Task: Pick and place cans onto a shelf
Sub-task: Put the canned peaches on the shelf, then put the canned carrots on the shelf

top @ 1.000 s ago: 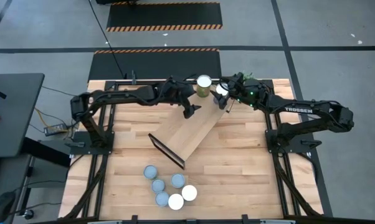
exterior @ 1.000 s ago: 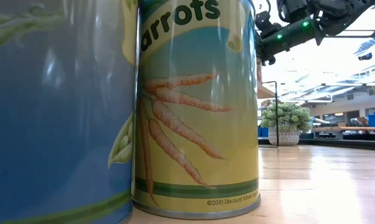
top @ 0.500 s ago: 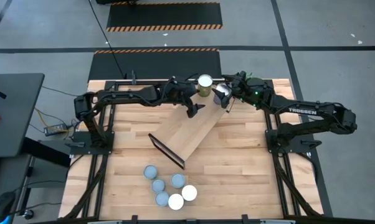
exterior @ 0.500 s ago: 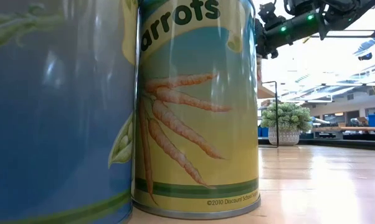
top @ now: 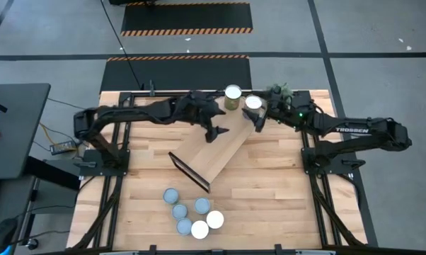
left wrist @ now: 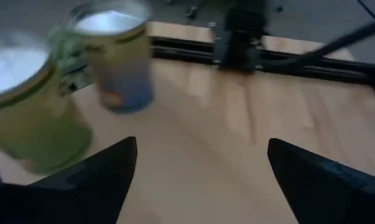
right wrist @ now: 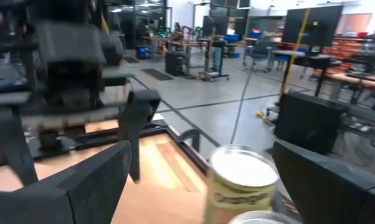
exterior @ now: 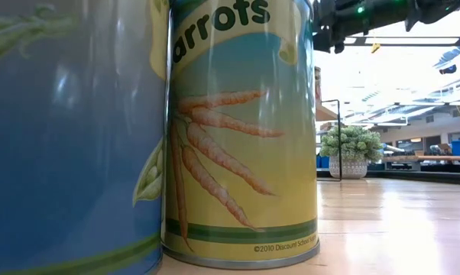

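Observation:
Two cans (top: 232, 95) (top: 253, 104) stand upright at the far end of the light-wood shelf (top: 209, 152), which lies slantwise mid-table. My left gripper (top: 216, 131) hangs open over the shelf, just short of them; its wrist view shows both cans (left wrist: 116, 59) (left wrist: 25, 106) ahead of its fingers (left wrist: 200, 162). My right gripper (top: 259, 122) is open beside the right-hand can (right wrist: 240, 180), touching nothing. Several more cans (top: 192, 212) stand grouped near the table's front edge; two of these (exterior: 241, 130) (exterior: 69, 137) fill the low view.
A small potted plant (top: 280, 91) (exterior: 352, 149) stands at the table's far edge behind the right arm. The shelf's dark end frame (top: 188, 173) faces the near cans. Bare slatted tabletop (top: 284, 205) lies to the right of the can group.
My right gripper has risen beside the right-hand can, leaving that can standing in plain view. My left gripper has pulled back a little toward the near side, away from the two cans. Both cans have stayed put.

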Robot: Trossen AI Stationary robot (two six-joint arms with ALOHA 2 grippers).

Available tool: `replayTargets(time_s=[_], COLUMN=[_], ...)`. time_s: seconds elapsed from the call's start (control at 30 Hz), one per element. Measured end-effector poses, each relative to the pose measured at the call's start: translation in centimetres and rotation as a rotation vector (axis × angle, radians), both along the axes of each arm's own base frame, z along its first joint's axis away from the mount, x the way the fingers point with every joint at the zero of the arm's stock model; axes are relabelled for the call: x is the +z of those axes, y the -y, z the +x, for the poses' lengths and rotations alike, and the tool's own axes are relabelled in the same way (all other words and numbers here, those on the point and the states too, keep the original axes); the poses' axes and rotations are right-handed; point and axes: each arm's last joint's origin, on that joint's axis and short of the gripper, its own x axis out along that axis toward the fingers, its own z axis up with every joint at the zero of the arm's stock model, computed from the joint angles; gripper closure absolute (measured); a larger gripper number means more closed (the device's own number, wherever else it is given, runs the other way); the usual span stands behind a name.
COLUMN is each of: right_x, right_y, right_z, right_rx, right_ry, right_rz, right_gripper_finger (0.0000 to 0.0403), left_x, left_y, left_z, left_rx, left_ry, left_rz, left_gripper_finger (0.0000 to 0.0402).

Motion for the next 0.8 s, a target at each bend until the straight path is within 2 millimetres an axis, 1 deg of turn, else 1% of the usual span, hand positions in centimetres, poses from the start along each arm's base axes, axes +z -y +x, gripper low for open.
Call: replayTargets(time_s=[0.13, 0.4, 0.47, 0.57, 0.63, 0.8], right_x=[0.0, -0.5, -0.4, 0.4, 1.0, 1.7], right_y=[-1.8, -5.9, -7.0, -8.7, -9.7, -11.8], right_z=[0.4, 0.9, 1.3, 2.2, 2.9, 4.8], right_rx=[0.020, 0.088, 0.099, 0.087, 0.084, 0.096], right_ry=[0.001, 0.014, -0.011, -0.066, -0.102, -0.164], right_rz=[0.007, 0.101, 0.116, 0.124, 0.126, 0.157], right_gripper_finger=[0.0004, 0.0004, 0.0004, 0.0006, 0.0008, 0.0016], left_x=[2.0, 4.0, 4.2, 4.3, 4.5, 3.7], left_y=[1.9, 5.8, 6.9, 8.6, 9.7, 12.1], left_z=[-1.6, -4.5, -5.0, -5.9, -6.1, -7.1], left_rx=[-0.041, -0.134, -0.159, -0.188, -0.207, -0.246], left_ry=[0.005, -0.061, -0.085, -0.122, -0.121, -0.232], left_rz=[0.002, -0.026, -0.023, -0.013, -0.022, -0.077], left_gripper_finger=[0.0063, 0.0101, 0.0110, 0.0123, 0.0131, 0.0151])
